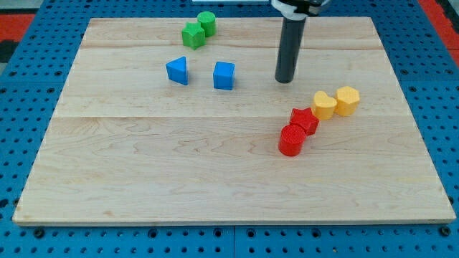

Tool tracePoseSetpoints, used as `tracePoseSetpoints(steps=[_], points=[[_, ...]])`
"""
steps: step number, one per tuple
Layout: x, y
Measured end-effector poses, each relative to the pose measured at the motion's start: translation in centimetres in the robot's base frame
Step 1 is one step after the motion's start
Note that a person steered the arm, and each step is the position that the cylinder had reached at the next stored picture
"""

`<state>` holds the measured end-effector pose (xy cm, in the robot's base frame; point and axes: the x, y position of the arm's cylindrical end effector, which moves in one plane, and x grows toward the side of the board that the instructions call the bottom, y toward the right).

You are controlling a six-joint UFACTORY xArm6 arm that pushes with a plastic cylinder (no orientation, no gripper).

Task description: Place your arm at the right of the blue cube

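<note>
The blue cube [224, 75] sits on the wooden board [143, 165] in its upper middle part. A blue wedge-shaped block [178, 70] lies just to its left. My tip [285, 79] stands on the board to the right of the blue cube, at about the same height in the view, with a gap of roughly two cube widths between them. The dark rod rises from the tip to the view's top.
A green star-like block [192, 34] and a green cylinder [207, 22] touch at the view's top. A red star-like block [305, 119] and a red cylinder [291, 140] lie right of centre, beside a yellow heart-like block [324, 104] and a yellow block [348, 99].
</note>
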<state>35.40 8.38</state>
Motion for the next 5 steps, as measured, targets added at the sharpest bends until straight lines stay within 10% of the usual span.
tracePoseSetpoints(steps=[5], points=[[-0.9, -3.6]])
